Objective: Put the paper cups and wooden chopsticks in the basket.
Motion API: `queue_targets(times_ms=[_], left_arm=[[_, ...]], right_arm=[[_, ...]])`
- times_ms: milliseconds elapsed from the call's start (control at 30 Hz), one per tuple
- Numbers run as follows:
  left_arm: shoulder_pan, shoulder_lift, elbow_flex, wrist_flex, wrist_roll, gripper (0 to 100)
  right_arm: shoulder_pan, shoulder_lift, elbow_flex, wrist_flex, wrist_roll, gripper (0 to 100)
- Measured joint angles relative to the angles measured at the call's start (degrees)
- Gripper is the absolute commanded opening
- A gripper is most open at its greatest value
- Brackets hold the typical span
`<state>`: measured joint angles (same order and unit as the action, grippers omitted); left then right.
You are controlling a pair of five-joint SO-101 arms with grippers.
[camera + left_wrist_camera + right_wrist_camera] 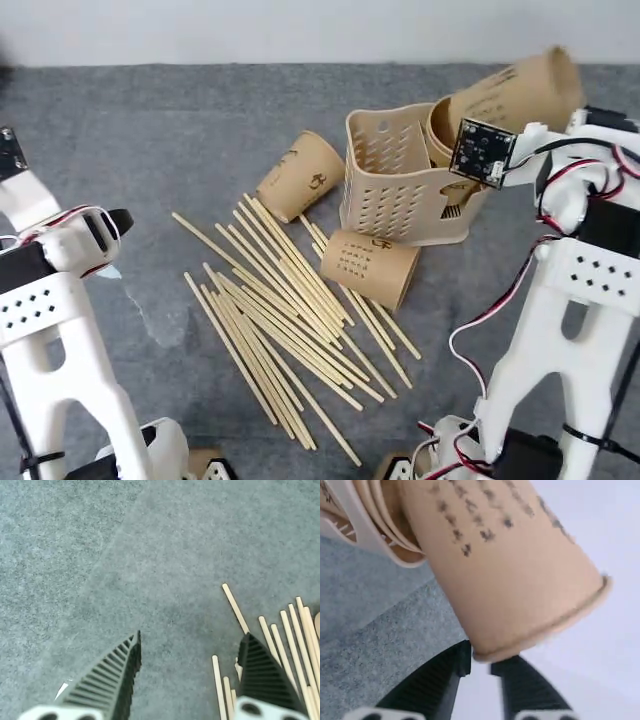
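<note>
Where the right gripper (481, 661) pinches the rim of a tilted paper cup (510, 570), the cup's base nests in stacked cups (440, 130) in the basket (400, 190). The left gripper (190, 650) is spread wide over the surface (175, 540), at the wooden chopsticks (290, 320). Fallen cups (300, 175) lie beside the basket.

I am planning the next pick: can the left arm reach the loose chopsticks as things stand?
Probably yes. The left gripper is open over the grey mat, the chopsticks lie beside one finger, and nothing stands between.
</note>
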<state>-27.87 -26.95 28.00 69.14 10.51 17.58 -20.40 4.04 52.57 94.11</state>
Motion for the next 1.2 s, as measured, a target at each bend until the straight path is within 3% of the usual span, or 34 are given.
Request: queue_targets(times_ms=[233, 400, 533, 767, 1200], left_arm=[[0.0, 0.0, 0.0, 0.0, 0.0, 29], [0.0, 0.0, 0.0, 0.0, 0.0, 29], [0.0, 0.0, 0.0, 0.0, 0.0, 29], [0.0, 0.0, 0.0, 0.0, 0.0, 29], [0.0, 0.0, 0.7, 0.0, 0.0, 29]], right_arm=[[0.0, 0.0, 0.0, -0.62, 0.18, 23.4], [0.0, 0.0, 0.0, -8.09, 0.18, 23.3], [0.0, 0.0, 0.0, -10.9, -1.67, 16.3], [-0.97, -4.31, 0.0, -4.04, -17.49, 3.6], [-11.34, -14.95, 0.0, 34.73, -59.43, 3.7]])
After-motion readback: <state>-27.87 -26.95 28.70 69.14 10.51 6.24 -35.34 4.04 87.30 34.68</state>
